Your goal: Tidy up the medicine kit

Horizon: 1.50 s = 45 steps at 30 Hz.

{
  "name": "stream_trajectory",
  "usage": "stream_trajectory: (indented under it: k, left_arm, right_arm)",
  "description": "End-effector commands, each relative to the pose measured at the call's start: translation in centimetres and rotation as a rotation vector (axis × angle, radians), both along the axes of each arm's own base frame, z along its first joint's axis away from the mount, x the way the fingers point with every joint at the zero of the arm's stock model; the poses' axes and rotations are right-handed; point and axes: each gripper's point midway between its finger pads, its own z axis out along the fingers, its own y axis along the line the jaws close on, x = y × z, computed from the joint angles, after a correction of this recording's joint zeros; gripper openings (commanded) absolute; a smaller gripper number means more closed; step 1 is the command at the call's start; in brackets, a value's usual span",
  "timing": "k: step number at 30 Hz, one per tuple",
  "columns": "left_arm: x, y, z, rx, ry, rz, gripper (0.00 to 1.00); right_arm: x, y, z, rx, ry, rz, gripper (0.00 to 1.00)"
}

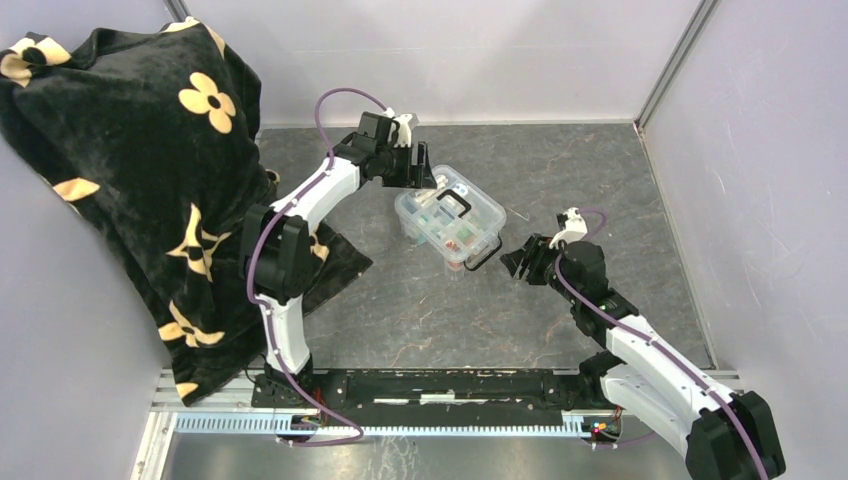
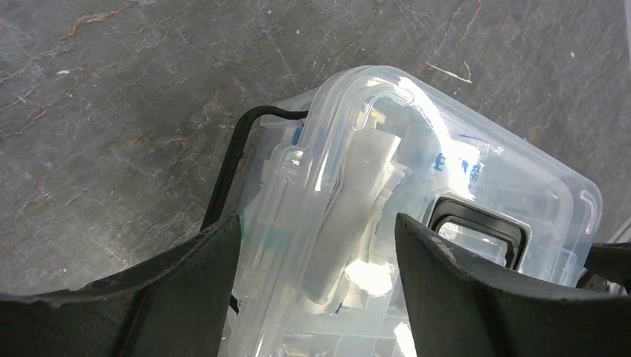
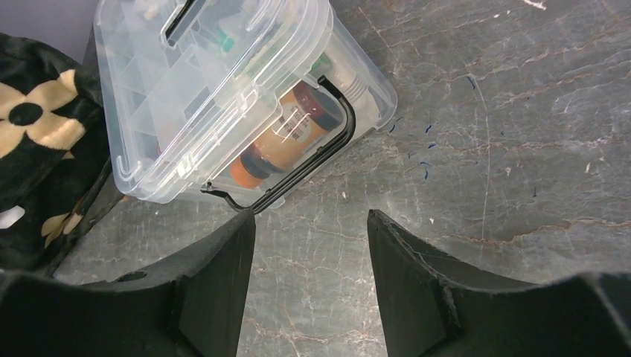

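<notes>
Black flowered cloth (image 1: 130, 150) is heaped on the left, one edge near the medicine kit (image 1: 452, 215). The kit sits mid-table (image 1: 580, 170), lid on, with an orange bottle (image 3: 286, 134) inside. The left pincer (image 1: 418, 178) is spread wide over its far-left end. The right pincer (image 1: 512, 262), part open and empty, waits just beside its near-right latch (image 3: 327, 152).
</notes>
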Motion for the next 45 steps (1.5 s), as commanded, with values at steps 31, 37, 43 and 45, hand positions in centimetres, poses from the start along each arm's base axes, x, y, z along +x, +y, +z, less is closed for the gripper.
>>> stream_trajectory:
  k: [31, 37, 43, 45]
  left_arm:
    - [-12.1, 5.9, 6.8, 0.194, -0.079, 0.291, 0.75]
    - [-10.8, 3.8, 12.5, 0.199, -0.217, 0.231, 0.84]
    - [-13.3, -4.1, 11.0, 0.229, -0.226, 0.029, 0.85]
    - [-14.0, -5.6, 10.0, 0.247, -0.229, -0.021, 0.85]
  right_arm:
    - [-0.9, -3.3, 2.1, -0.058, 0.006, -0.137, 0.68]
    - [-0.6, -5.9, 2.3, -0.185, 0.012, -0.209, 0.70]
    - [1.4, -7.0, 1.8, -0.174, 0.096, -0.147, 0.76]
    - [1.7, -8.0, 0.6, -0.119, 0.145, -0.147, 0.76]
